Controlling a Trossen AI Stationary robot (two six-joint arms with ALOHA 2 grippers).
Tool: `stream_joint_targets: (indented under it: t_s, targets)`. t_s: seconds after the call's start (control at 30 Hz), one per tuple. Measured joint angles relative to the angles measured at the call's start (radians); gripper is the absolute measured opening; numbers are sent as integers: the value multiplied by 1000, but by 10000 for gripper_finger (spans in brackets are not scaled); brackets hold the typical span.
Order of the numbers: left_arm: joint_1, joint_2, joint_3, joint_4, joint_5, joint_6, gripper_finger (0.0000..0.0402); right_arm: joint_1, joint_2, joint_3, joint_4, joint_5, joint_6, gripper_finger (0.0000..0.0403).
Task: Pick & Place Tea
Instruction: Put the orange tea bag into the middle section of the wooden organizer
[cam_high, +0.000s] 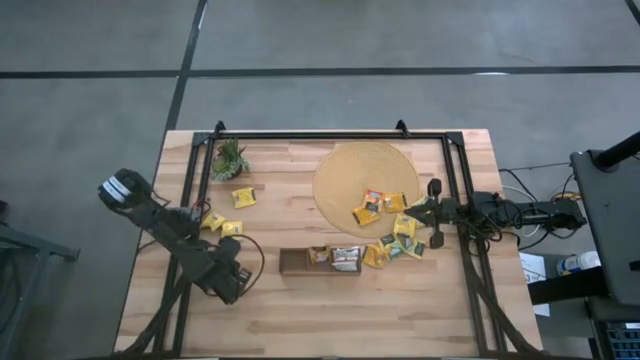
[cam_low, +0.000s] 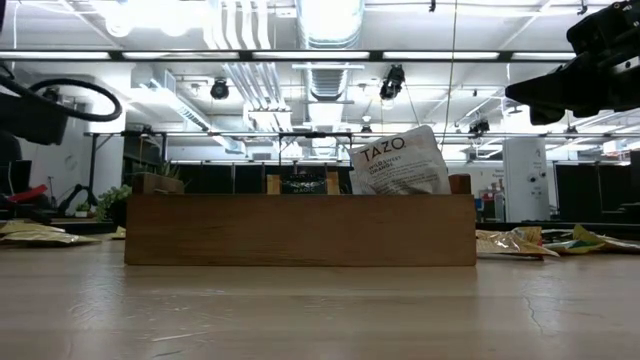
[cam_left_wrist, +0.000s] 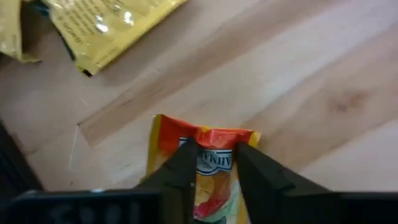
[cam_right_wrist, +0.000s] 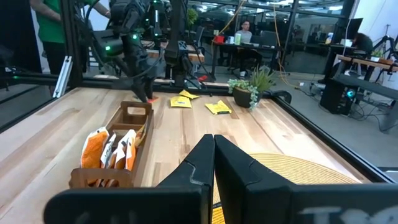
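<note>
My left gripper (cam_high: 238, 278) is near the dark brown tray's left end (cam_high: 284, 262), closing on an orange tea sachet (cam_left_wrist: 205, 140). It also shows in the right wrist view (cam_right_wrist: 149, 94), low over the table. My right gripper (cam_high: 420, 212) is shut and empty over the round mat's right edge (cam_high: 410, 175). Several sachets stand in the tray (cam_right_wrist: 112, 152), among them a white one (cam_low: 400, 160). Three sachets lie on the mat (cam_high: 380, 203). Yellow sachets lie right of the tray (cam_high: 400, 243) and on the table's left part (cam_high: 225, 226). My left gripper is closing to pinch the orange sachet between its two fingers (cam_left_wrist: 186, 163), on a strip a little in from one edge (cam_left_wrist: 214, 160). The fingers come from above, slanting down. The sachet is creased between them. I cannot tell whether it touches the table.
A small green plant (cam_high: 229, 160) stands at the far left corner. A black frame (cam_high: 330, 133) runs around the table's far and side edges. Another yellow sachet (cam_high: 243, 197) lies near the plant. Bare wood lies along the near edge (cam_high: 330, 320).
</note>
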Motion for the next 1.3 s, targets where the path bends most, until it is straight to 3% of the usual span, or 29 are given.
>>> stream_joint_targets:
  t_s: [0.1, 0.17, 0.37, 0.67, 0.87, 1.1, 1.3]
  targets:
    - [1, 1, 28, 5, 7, 59, 33, 0, 1, 0, 0, 0, 0, 9]
    - [5, 1, 49, 6, 6, 97, 16, 0, 1, 0, 0, 0, 0, 9]
    - [15, 11, 166, -65, -47, 247, 12, 0, 1, 0, -1, 0, 0, 9]
    - [52, 75, 432, -178, -240, 675, 10, 0, 0, 0, 0, 0, 0, 9]
    - [93, 209, 689, -283, -307, 1018, 9, 0, 0, 0, 0, 0, 0, 9]
    - [154, 451, 1048, -586, -352, 1363, 9, 0, 0, 0, 0, 0, 0, 9]
    - [172, 629, 1257, -693, -448, 1711, 9, 0, 0, 0, 0, 0, 0, 9]
